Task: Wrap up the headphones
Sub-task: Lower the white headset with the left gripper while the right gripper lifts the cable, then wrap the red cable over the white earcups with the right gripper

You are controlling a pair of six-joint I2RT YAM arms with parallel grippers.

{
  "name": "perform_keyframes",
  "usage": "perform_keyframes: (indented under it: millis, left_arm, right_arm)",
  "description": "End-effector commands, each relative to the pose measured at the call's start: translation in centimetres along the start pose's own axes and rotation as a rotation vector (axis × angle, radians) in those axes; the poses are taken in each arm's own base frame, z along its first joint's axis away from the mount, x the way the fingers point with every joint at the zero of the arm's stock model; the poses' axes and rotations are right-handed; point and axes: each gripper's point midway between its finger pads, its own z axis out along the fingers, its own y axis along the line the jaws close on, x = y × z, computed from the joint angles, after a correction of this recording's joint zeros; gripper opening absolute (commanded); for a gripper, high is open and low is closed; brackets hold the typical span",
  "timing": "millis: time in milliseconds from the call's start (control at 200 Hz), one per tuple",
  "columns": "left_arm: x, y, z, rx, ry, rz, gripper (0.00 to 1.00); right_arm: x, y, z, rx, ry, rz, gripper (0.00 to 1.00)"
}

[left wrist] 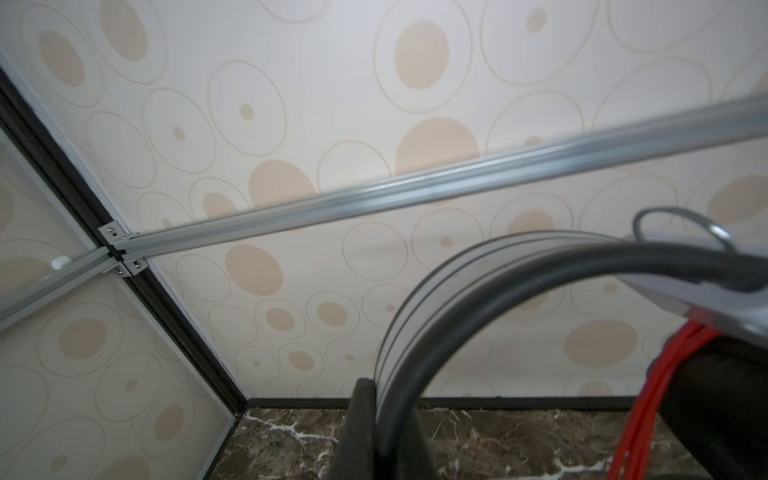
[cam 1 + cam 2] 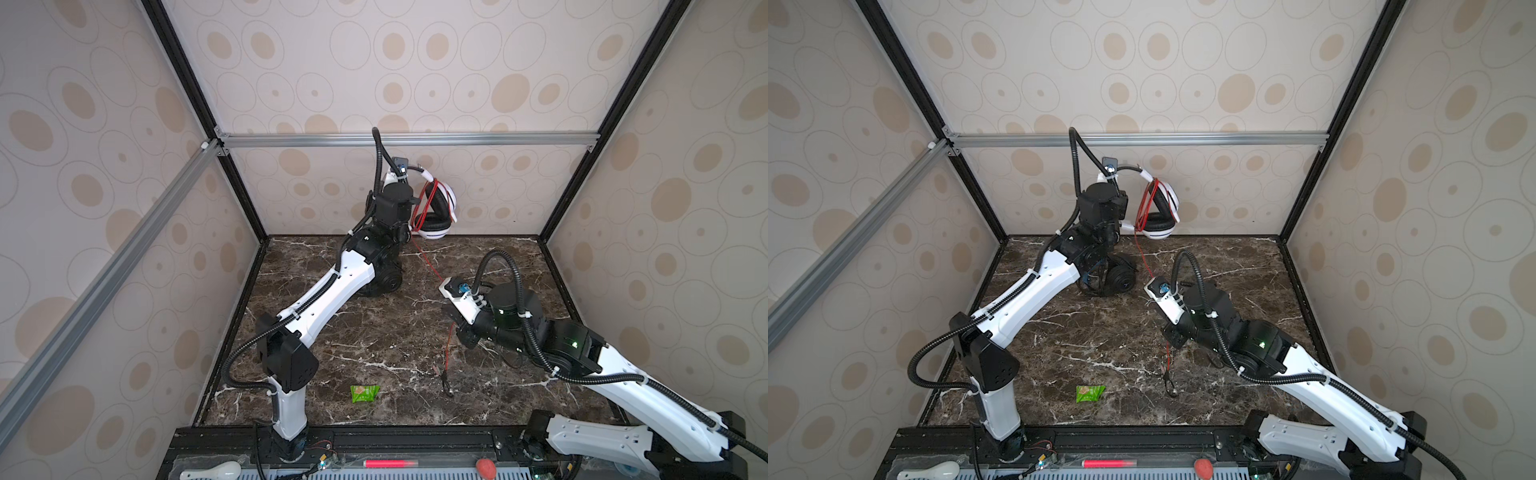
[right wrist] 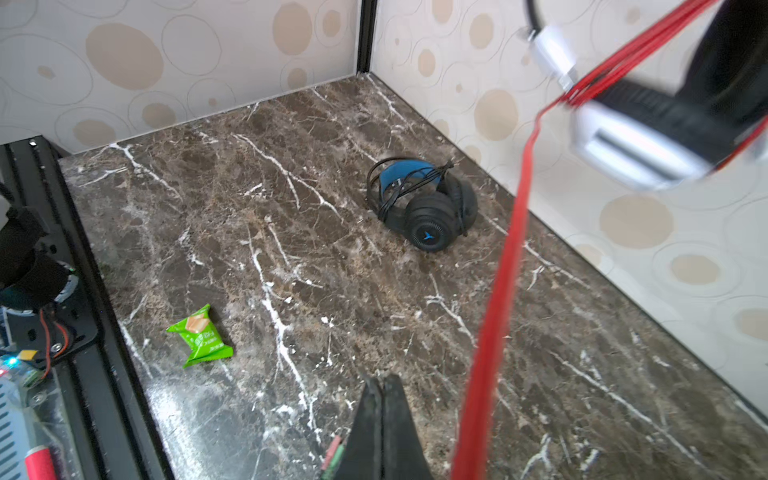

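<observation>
1. Currently mid-wrap: the left gripper (image 1: pixel 376 415), jaws clamped on the white headset (image 2: pixel 440 208), holds it aloft by the back wall, with red cable (image 2: pixel 428 262) looped around it.
2. The right gripper (image 3: pixel 382 384), jaws pressed together, apparently pinches the cable's tail.
3. Next, that tail needs winding round; the black headset (image 3: pixel 424 203) lies on the tabletop (image 2: pixel 374 332).

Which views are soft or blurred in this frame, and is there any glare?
Right wrist view: red cable and white headset smeared, close to the lens; black headset sharp; pale sheen on the near table. Left wrist view: headband soft. Both top views: crisp, evenly lit.
</observation>
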Motion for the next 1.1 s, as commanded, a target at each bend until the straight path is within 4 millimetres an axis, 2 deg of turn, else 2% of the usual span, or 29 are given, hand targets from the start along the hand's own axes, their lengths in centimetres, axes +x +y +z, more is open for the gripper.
perform_keyframes:
  millis: [0, 95, 250, 470, 565, 720, 890, 1095]
  left_arm:
    - [-3.3, 2.3, -2.1, 0.015, -0.086, -0.079, 0.00]
    - [-1.5, 1.4, -2.9, 0.067, -0.058, -0.035, 0.00]
    - [1.5, 0.9, -4.3, 0.157, 0.006, 0.001, 0.00]
    - [4.6, 1.1, -7.4, 0.281, 0.074, 0.053, 0.00]
    - [5.2, 1.2, -8.9, 0.347, 0.089, 0.057, 0.00]
    - [6.6, 0.1, -11.5, 0.512, 0.120, 0.049, 0.00]
    - [7.6, 0.4, -13.4, 0.575, 0.145, 0.007, 0.00]
    - [6.1, 0.4, -15.5, 0.675, 0.125, -0.030, 0.00]
  right_arm:
    - [-0.3, -1.5, -0.3, 0.079, 0.060, -0.141, 0.00]
    - [-1.4, -3.5, -0.4, 0.148, 0.082, -0.173, 0.00]
    - [-3.4, -7.3, -1.0, 0.210, 0.069, -0.099, 0.00]
    - [-4.7, -10.6, -0.1, 0.274, 0.105, -0.086, 0.00]
    - [-5.0, -12.0, 0.2, 0.308, 0.115, -0.072, 0.00]
    - [-5.4, -14.6, 0.5, 0.343, 0.105, 0.009, 0.00]
    - [-5.1, -16.5, 0.7, 0.376, 0.107, 0.057, 0.00]
    - [-3.1, -19.1, 1.5, 0.408, 0.128, 0.180, 0.00]
